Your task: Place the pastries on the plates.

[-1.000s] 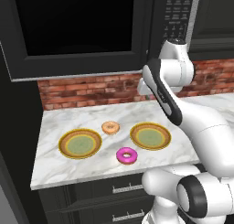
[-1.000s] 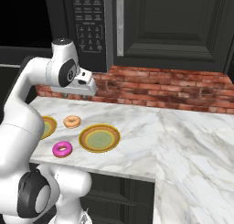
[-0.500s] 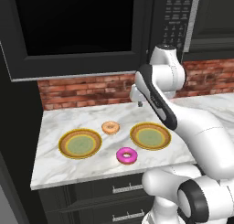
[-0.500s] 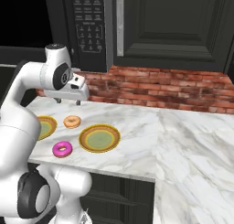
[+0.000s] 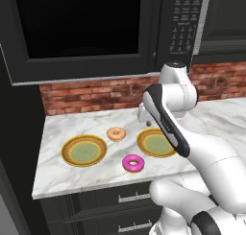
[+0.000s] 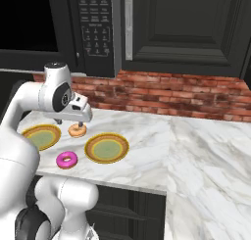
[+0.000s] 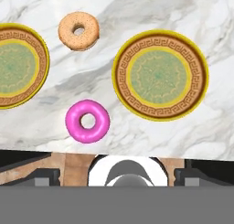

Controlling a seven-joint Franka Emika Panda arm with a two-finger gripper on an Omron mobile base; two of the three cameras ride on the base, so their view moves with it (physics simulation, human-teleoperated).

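- Hand up above the tabletop, over the front part, away from the brick wall, camera looking straight down on all four task things; nothing carried as far as can be seen, spread of the fingers impossible to tell.
- Tan donut flat on the marble between the two plates, toward the wall; in the right base view only seemingly under the hand.
- Pink donut flat near the front edge of the tabletop, also between the plates, apart from both.
- Left plate and right plate both bare, neither touching a donut.
- Key relation: pink donut nearer the hand, well below it; tan donut farther, toward the wall. Rings round, so no long axis to line the fingers up with.
- Likely next, as a judgement: descent onto the pink donut, with fingers straddling one side of the ring.
- Microwave above with a keypad; key markings too small to read. No brands legible. Plates edged with a key-pattern band in the hand view.
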